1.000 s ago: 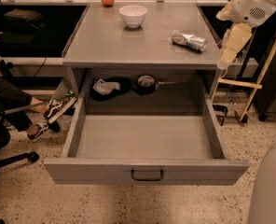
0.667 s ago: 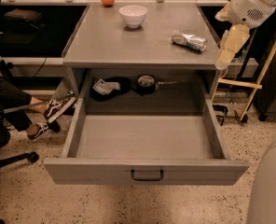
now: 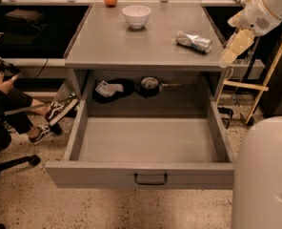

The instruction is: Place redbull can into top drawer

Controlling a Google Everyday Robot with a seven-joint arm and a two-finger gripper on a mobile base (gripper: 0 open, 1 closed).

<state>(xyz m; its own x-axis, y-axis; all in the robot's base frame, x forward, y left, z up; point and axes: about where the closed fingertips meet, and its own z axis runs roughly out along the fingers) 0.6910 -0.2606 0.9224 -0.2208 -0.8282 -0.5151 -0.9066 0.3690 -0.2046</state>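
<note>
The can (image 3: 194, 41) lies on its side on the desk (image 3: 131, 49), right of centre. The drawer (image 3: 107, 174) below stands pulled out. The claw (image 3: 227, 57) hangs beside the desk's right edge, apart from the can; its state cannot be told.

Hand (image 3: 228, 57) right of table (image 3: 146, 49) edge; top drawer (image 3: 107, 176) open outward.

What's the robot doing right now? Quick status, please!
Gripper beside tabletop right edge, apart from redbull can. Can lying on tabletop. Top drawer open. Nothing blocking.
</note>
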